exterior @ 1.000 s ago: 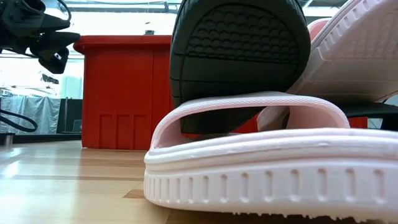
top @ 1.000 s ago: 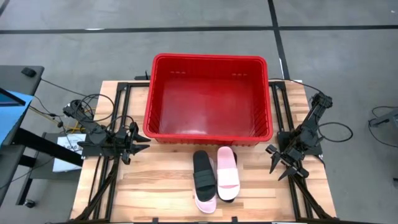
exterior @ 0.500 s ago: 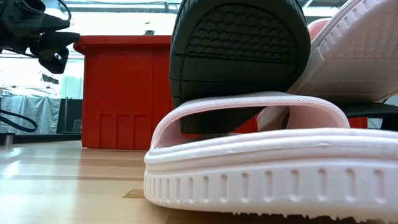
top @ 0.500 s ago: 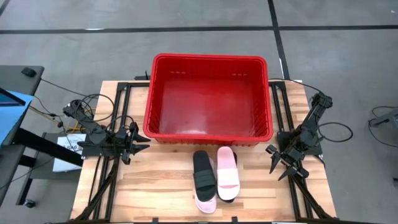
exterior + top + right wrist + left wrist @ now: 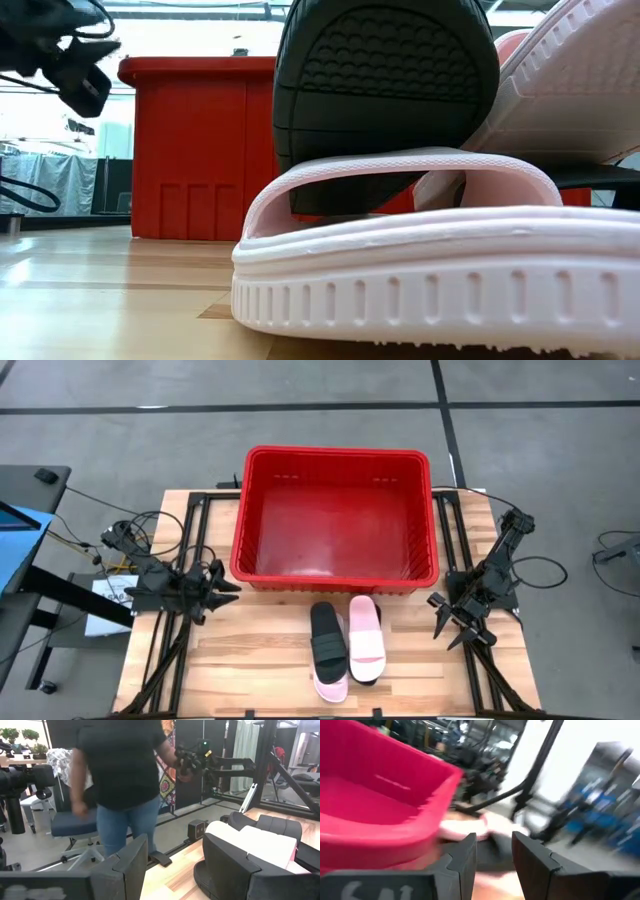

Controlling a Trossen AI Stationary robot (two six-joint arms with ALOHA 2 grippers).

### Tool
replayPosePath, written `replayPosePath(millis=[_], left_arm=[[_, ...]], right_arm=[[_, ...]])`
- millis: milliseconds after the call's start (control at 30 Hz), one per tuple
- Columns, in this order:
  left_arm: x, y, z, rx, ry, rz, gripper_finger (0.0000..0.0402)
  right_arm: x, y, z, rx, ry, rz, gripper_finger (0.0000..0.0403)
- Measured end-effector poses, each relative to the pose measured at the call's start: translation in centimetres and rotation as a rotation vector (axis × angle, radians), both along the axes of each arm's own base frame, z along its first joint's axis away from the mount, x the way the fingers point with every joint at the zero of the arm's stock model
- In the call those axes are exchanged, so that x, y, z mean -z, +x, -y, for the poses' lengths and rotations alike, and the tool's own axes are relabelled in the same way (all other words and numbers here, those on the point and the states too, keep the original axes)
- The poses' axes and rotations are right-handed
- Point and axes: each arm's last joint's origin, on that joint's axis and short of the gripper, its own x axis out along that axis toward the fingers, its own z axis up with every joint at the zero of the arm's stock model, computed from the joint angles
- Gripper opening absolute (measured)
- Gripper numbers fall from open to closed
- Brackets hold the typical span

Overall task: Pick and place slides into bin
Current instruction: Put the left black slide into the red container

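Foam-like moulded material is what the slides appear to be made of, so light weight, some give under pressure and a non-fragile body are to be expected. Four slides are stacked in a tight cluster on the desk, just in front of the bin's near wall. A pink slide lies lowest and nearest the desk's front edge, ribbed along its sole edge. A black slide rests across its top, sole tread showing in the low view. A second pink slide lies just beside it, over another black one whose edge alone is visible.

The wide strap is judged the best hold: it arches clear of the footbed and offers two opposed faces. A pinch across the sole edge is the alternative, though the smooth moulded surface may slip. Top slides should be lifted first, since the lower ones are pinned.

The bin stands behind the cluster and holds no slides.

The left gripper hangs off the bin's left near corner, jaws parted and grasping nothing. The right gripper hangs off the bin's right near corner, jaws likewise parted and unladen. A person stands in the room beyond the desk.
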Motion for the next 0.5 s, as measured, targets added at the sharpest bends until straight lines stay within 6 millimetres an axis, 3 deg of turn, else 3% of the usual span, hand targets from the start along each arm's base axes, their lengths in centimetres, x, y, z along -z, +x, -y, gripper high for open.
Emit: replayPosePath(millis=[133,267,367,500], left_arm=[[-1.9,-0.4,-0.2,0.095,-0.325,0.149,0.0114],[-4.1,-1.2,-0.5,0.189,-0.455,0.293,0.0114],[-6.9,-1.9,-0.9,0.178,-0.43,0.385,0.0114],[-12.1,-2.5,-1.2,0.147,-0.23,0.534,0.0114]], right_arm=[[0.0,0.0,0.0,0.0,0.0,0.0,0.0184],[0.0,0.0,0.0,0.0,0.0,0.0,0.0184],[0.0,0.0,0.0,0.0,0.0,0.0,0.0184],[0.0,0.0,0.0,0.0,0.0,0.0,0.0184]])
